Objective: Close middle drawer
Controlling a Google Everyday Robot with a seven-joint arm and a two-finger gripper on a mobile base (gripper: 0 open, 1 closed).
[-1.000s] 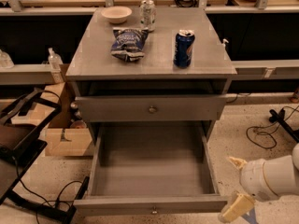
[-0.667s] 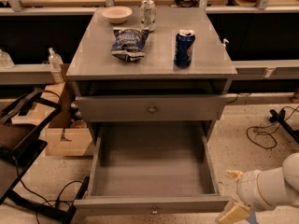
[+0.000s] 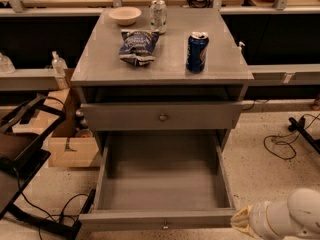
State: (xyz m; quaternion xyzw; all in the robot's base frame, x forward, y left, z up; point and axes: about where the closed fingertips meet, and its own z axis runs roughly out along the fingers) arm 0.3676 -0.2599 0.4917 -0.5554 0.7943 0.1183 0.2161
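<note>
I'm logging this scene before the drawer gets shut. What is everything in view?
cabinet: one, grey, centre
top drawer: one, grey, under the cabinet top
middle drawer: one, grey, pulled far out
bowl: one, cream, back left of cabinet top
silver can: one, beside the bowl
blue can: one, right side of cabinet top
snack bag: one, blue, middle of cabinet top
bottles: two, clear, ledge at left
cardboard box: one, brown, floor at left
cables: black, floor at right
arm: one, white, bottom right
hand: one, beige, bottom right, by the middle drawer's front corner
</note>
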